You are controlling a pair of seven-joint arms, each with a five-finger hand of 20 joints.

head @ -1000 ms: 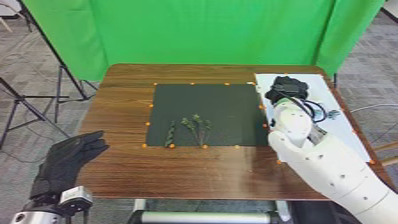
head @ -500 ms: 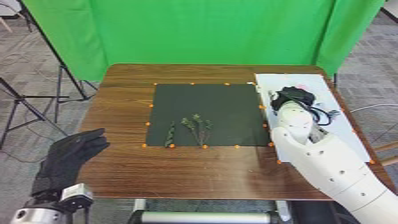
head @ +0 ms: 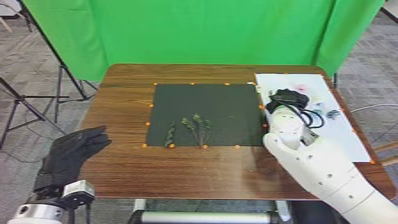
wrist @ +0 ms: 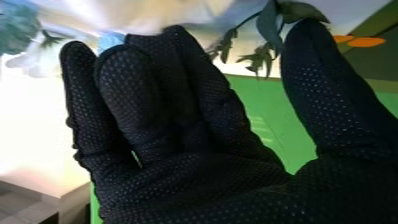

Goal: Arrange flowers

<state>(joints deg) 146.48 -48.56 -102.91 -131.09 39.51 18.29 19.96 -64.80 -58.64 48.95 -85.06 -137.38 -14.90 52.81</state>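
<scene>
Your right robot hand (head: 290, 97), fingers curled, thumb slightly apart, is over the white board (head: 343, 136) at the bench's (head: 178, 175) 2 o'clock. Green sprigs (head: 197, 128) lie at the dark mat's (head: 191, 100) 7 o'clock; you seem barely begun, with flowers (head: 333, 114) left to place. Your wrist view adds white petals (wrist: 133, 15) and dark leaves (wrist: 268, 24) near the thumb tip

Right hand (head: 289, 98) now nearer the robot over the white sheet (head: 346, 135), latterly shifting toward the dark mat (head: 209, 100). Pink flower (head: 300, 88) comes into sight beyond it. Left hand (head: 69, 152) slightly farther forward.
</scene>
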